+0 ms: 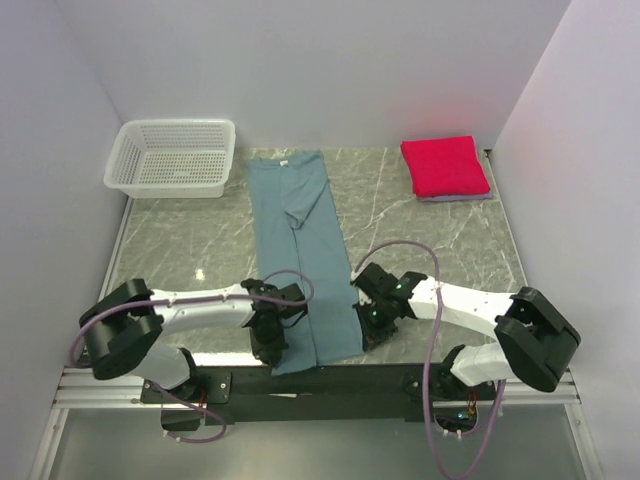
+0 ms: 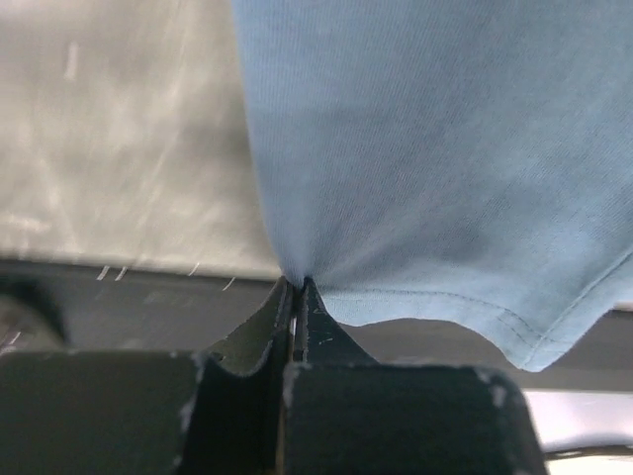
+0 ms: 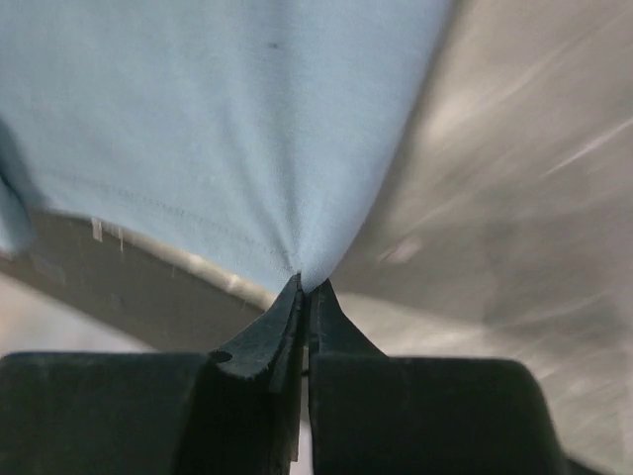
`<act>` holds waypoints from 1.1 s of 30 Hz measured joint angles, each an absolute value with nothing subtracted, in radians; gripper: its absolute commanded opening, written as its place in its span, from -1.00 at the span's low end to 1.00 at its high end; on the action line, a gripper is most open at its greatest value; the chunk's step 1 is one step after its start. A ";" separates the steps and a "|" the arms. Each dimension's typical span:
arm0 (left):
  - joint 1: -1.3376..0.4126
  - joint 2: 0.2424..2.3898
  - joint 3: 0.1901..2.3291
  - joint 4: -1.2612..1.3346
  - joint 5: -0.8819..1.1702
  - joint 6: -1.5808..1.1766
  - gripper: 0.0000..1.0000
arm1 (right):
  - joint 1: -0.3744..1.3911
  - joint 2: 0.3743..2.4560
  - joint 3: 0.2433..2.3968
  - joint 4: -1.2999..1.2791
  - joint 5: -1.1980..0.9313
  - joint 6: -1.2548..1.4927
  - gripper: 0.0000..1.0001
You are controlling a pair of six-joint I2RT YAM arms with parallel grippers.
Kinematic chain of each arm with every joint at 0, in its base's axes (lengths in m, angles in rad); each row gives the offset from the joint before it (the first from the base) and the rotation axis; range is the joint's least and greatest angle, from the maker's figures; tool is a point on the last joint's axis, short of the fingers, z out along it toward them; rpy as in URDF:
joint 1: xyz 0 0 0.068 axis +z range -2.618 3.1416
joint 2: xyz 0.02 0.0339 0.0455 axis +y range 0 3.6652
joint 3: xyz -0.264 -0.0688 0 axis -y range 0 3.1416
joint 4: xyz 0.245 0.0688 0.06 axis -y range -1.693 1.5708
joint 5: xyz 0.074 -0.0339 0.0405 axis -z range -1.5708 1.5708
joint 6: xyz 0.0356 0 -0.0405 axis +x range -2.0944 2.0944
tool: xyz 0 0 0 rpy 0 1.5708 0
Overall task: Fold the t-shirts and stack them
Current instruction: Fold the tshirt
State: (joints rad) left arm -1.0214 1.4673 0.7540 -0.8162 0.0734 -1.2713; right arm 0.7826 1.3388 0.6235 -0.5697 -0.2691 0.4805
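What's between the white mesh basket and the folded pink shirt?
The far end of the teal-blue t-shirt, with bare marble table either side; the top view shows it.

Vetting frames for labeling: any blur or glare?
Top external: sharp, one small glare spot on the table. Left wrist: teal t-shirt crisp, table behind it smeared. Right wrist: same, with streaky blur on the table at right.

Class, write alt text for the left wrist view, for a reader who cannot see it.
The left gripper, jaws shut, pinches the edge of a teal-blue t-shirt that spreads away over the grey marble table.
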 measured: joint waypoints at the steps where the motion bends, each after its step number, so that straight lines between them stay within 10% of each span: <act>1: -1.049 1.448 0.744 -0.843 0.073 -1.282 -0.99 | 0.814 1.335 0.625 -0.595 -0.279 0.484 -1.00; 12: -0.871 1.267 0.798 -0.983 0.011 -1.212 -0.99 | 0.854 1.343 0.892 -0.867 -0.258 0.491 -1.00; 33: -0.472 1.638 1.199 -0.643 -0.290 -0.762 -0.99 | 0.573 1.748 1.356 -0.658 -0.031 0.363 -1.00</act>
State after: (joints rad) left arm -0.4725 1.6382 1.1992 -0.6430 -0.2905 -0.7616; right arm 0.5732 1.7477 1.3560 -0.6582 -0.0311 0.3626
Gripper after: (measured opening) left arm 0.022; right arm 0.027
